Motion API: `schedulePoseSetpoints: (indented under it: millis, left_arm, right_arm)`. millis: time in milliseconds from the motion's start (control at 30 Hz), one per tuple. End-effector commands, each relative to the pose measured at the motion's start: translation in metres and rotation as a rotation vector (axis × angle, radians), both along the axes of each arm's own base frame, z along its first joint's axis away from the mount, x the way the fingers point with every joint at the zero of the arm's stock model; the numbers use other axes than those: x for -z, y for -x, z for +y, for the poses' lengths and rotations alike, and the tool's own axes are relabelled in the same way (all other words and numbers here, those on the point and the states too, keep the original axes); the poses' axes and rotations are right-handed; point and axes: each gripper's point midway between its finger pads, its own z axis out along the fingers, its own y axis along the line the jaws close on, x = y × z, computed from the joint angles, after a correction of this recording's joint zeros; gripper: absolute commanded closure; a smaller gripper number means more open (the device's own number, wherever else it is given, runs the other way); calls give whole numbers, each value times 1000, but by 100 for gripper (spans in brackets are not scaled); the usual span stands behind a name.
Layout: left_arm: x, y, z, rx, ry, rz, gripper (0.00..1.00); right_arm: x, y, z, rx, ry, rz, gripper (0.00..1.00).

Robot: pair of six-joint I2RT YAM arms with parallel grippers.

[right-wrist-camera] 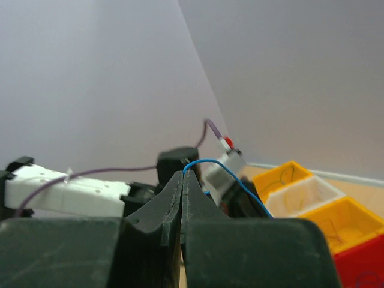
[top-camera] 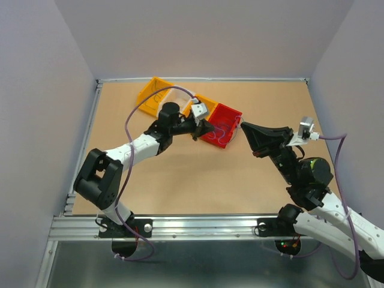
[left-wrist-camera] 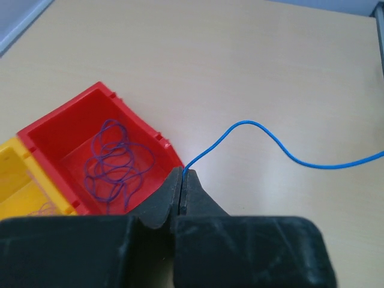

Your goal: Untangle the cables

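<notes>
As you look down from above, count two arms and two tools working over one tan counter (top-camera: 180, 186). Four bins stand in a single slanted row at the far side of it: an end yellow bin (top-camera: 150, 90), one white bin (top-camera: 178, 96), a second yellow bin (top-camera: 210, 101) and one red bin (top-camera: 231, 114), each touching its neighbour.

The left tool (left-wrist-camera: 183, 177) is clenched. Its two fingers meet on one blue cable (left-wrist-camera: 258, 126), pinched at the very tips just beside the near corner of the red bin. From that pinch the blue cable rises in one arch and runs off the right edge of the left wrist view, clear of the counter.

The right tool (right-wrist-camera: 182, 177) is likewise clenched on the blue cable, again at the fingertips. From there the strand curves over and drops away toward the left arm. You thus have one cable held by both tools, slack between them. In the overhead view the two tools sit near each other at the red bin's end of the row, and the strand is too thin to trace there.

Inside the red bin lies the purple cable (left-wrist-camera: 114, 162), a loose heap of overlapping loops on the bin floor. You cannot tell whether it is one strand or several. Thin strands also show in both yellow bins, too faint for you to count.
</notes>
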Motion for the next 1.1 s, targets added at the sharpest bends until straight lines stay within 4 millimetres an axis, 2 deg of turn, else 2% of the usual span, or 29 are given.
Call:
schedulePoseSetpoints:
  millis: [0,33,133,167,200,233,367,433,500,600,633,667,700,733,800,833,867,933,967,1000,1033,1067]
  left_arm:
    - [-70,-11,32,-51,131,-65,100]
    - [-73,-13,40,-50,141,-54,100]
    - [-79,0,42,11,160,-35,100]
    - [-79,5,42,25,161,-34,100]
    - [-86,9,43,34,171,-53,100]
    - [-88,8,45,22,176,-57,100]
    - [-102,2,58,-49,210,-48,100]
    - [-108,-15,72,-143,229,-32,100]
    - [-114,-36,92,-236,253,-3,100]
    - [-127,-61,122,-350,289,13,100]
    - [-129,-75,141,-406,294,4,100]
    - [-138,-85,154,-450,305,-17,100]
    - [-140,-93,166,-490,307,-20,100]
    - [-142,-106,189,-559,309,-28,100]
    - [-144,-120,209,-620,307,-27,100]
    - [-145,-129,226,-679,309,-33,100]
    - [-149,-134,233,-700,309,-47,100]
    - [-142,-147,247,-756,294,-34,100]
    - [-149,-152,255,-775,301,-49,100]
    - [-144,-163,271,-817,294,-42,100]
    - [-145,-167,278,-837,294,-44,100]
    - [-155,-172,291,-860,301,-69,100]
  right_arm:
    - [58,-17,0,51,20,131,99]
    - [67,-21,3,52,31,152,99]
    - [91,-31,13,55,78,200,99]
    - [105,-37,22,50,115,229,99]
    - [108,-39,27,37,132,233,100]
    - [121,-44,35,33,164,259,99]
    - [145,-54,54,8,240,300,98]
    - [153,-58,61,0,268,310,91]
    - [165,-63,72,-19,306,318,64]
    - [171,-68,82,-35,316,323,13]
    - [178,-70,85,-38,324,339,8]
    - [176,-71,86,-42,315,333,4]
    - [182,-71,86,-41,322,342,3]
    - [182,-71,86,-42,318,341,2]
    - [183,-72,83,-27,313,341,2]
    - [183,-71,79,-16,310,339,2]
    - [182,-70,77,-9,305,338,2]
    - [186,-70,70,15,301,344,1]
    - [181,-67,65,22,285,332,1]
    - [180,-67,61,34,278,330,1]
    - [178,-65,59,37,273,324,1]
    - [176,-62,54,41,265,315,1]
